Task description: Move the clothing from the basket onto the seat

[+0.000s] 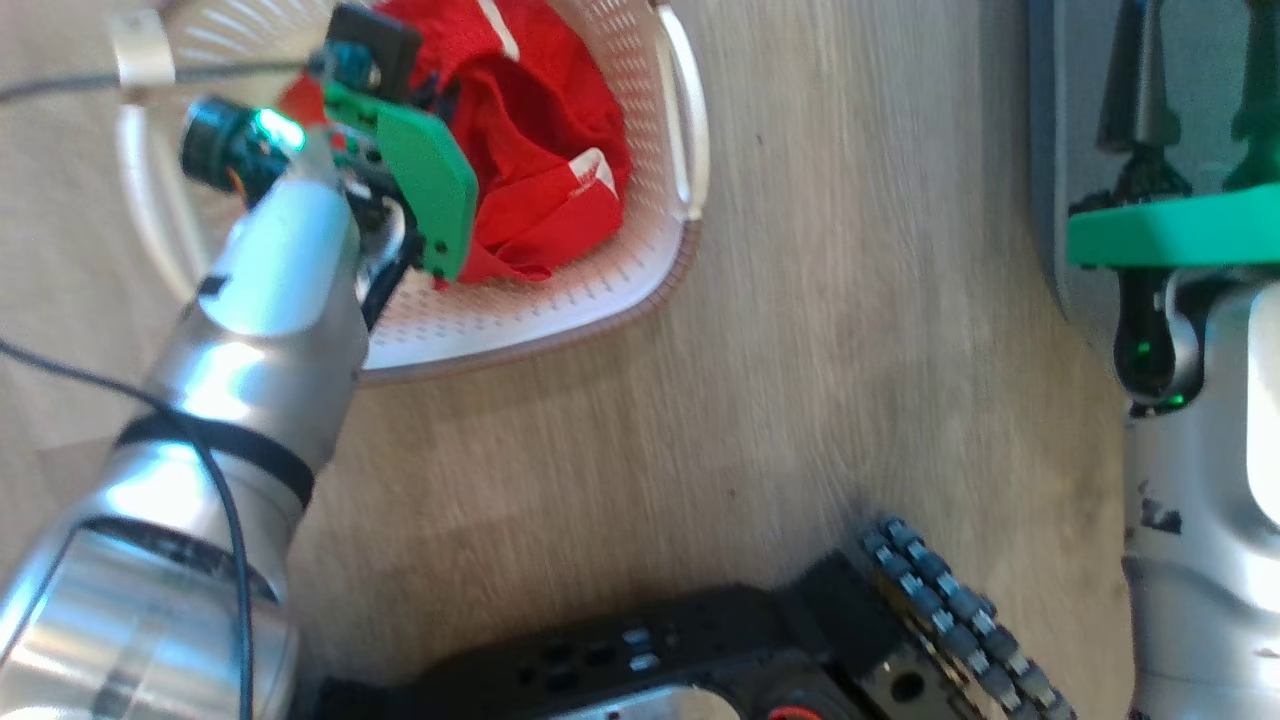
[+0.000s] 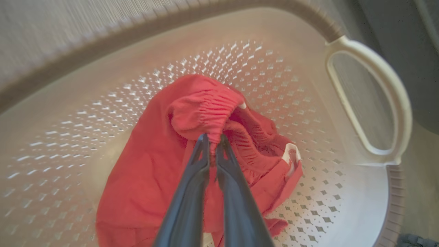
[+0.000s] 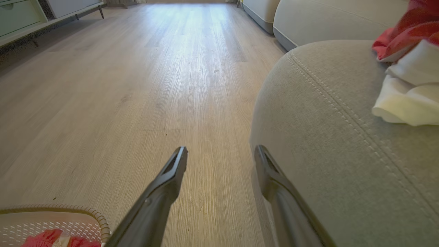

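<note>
The red clothing point(image 1: 545, 150) lies crumpled inside the cream perforated basket point(image 1: 560, 300) on the floor at the upper left of the head view. My left arm reaches down into the basket. In the left wrist view my left gripper point(image 2: 212, 139) is shut on a bunched fold of the clothing point(image 2: 205, 109), which still rests on the basket point(image 2: 343, 192) floor. My right gripper point(image 3: 221, 152) is open and holds nothing, hovering over the wooden floor beside the rounded edge of the grey seat point(image 3: 336, 137). A basket corner point(image 3: 99, 219) shows at the lower left of the right wrist view.
Red and white garments point(image 3: 408, 82) lie on the seat at the right. A white side handle point(image 2: 370, 99) of the basket is close by my left gripper. My dark wheeled base point(image 1: 720, 650) sits near the basket. A pale cabinet point(image 3: 20, 17) stands far left.
</note>
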